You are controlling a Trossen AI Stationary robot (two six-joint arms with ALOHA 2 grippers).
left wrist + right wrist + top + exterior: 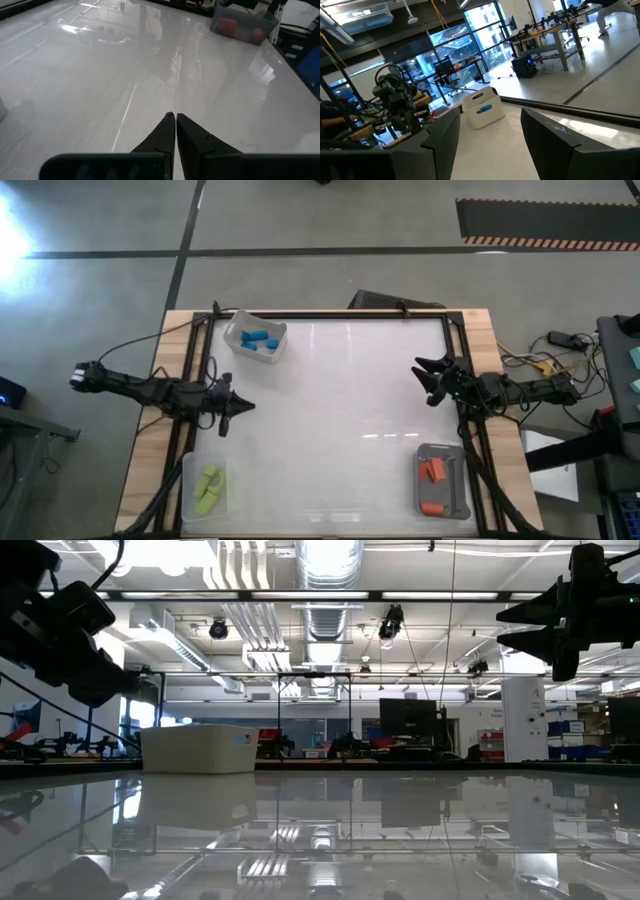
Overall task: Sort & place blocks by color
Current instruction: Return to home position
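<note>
Finding blocks (258,339) binned at table (340,400) corners; judged light, rigid, best pinched across narrow faces. Left gripper (236,408) pressed together at left edge; right gripper (425,376) spread at right edge.

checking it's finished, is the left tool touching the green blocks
Apart. High view: left tool over bare table, green blocks lie clear of it.

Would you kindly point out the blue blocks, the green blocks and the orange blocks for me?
blue blocks (253,337), high view, on the top of one block in the heap.
green blocks (210,476), high view, on the picture's upper block.
orange blocks (431,470), high view, on the picture's upper block.
</note>
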